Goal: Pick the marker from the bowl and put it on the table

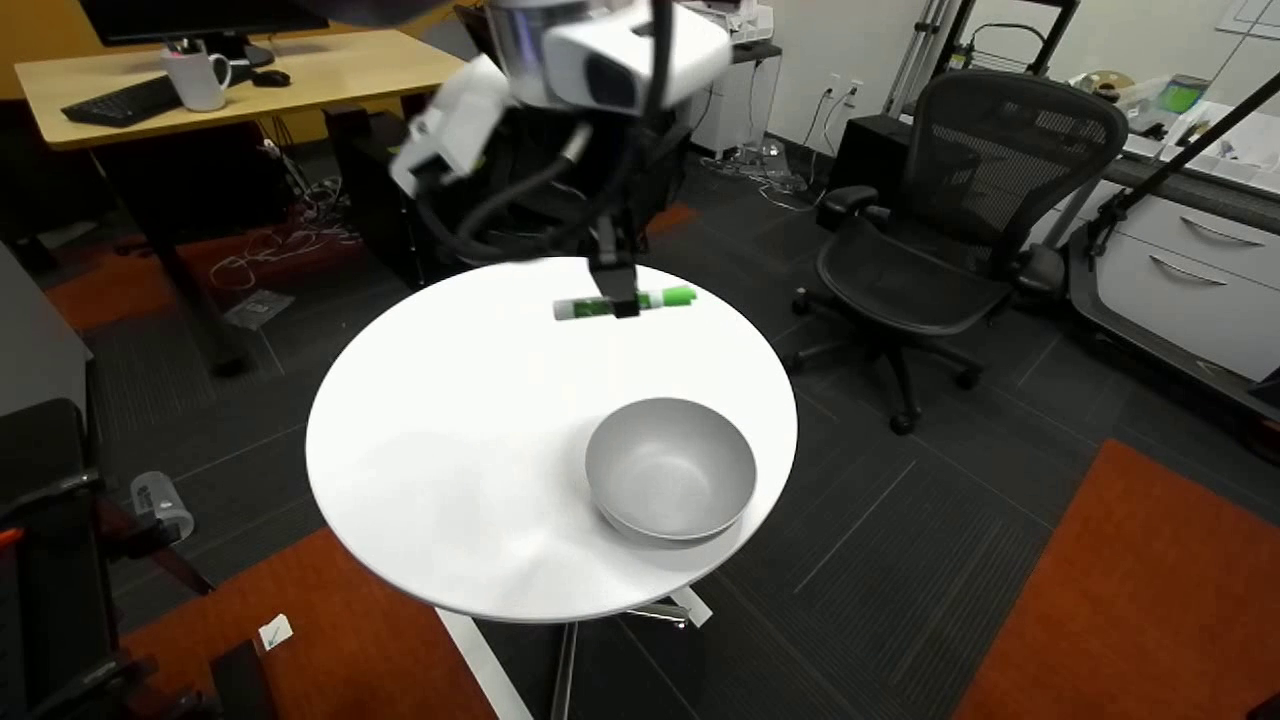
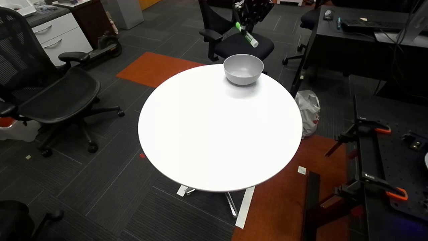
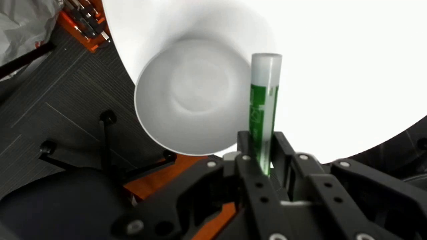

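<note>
Marker (image 3: 263,108), upper centre in both exterior views (bright-green end shown there, hidden in the wrist view), clamped in the gripper (image 3: 262,141), jaws nearly together; bowl (image 1: 670,470) on the table (image 1: 430,430), lower centre in an exterior view.

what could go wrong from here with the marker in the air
The marker is held clear of the round table; if the tool lets go too high, it might bounce or roll off.

The bowl stands near the table's edge, so a bump from the tool could tip it off.
</note>
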`<state>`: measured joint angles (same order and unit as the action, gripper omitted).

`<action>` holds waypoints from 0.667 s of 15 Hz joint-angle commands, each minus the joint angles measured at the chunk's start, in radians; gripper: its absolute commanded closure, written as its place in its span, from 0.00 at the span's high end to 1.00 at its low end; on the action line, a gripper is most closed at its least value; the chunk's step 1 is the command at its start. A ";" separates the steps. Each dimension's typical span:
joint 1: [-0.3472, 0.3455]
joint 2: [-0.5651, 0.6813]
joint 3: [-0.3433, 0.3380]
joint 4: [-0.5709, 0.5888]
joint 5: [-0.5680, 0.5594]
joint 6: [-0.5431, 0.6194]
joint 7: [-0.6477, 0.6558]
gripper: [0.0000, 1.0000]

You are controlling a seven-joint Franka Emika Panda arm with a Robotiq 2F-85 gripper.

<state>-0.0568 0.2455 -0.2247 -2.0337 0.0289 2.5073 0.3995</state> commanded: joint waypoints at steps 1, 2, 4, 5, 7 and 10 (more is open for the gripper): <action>0.082 -0.164 0.030 -0.189 -0.123 0.002 0.152 0.05; 0.100 -0.191 0.051 -0.226 -0.150 0.009 0.190 0.05; 0.123 -0.243 0.105 -0.293 -0.176 -0.006 0.245 0.05; 0.128 -0.263 0.131 -0.322 -0.180 -0.004 0.271 0.05; 0.123 -0.276 0.175 -0.359 -0.143 -0.006 0.289 0.05; 0.103 -0.263 0.195 -0.398 -0.106 0.020 0.301 0.05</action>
<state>0.0724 0.0065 -0.0447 -2.3757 -0.1043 2.5078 0.6809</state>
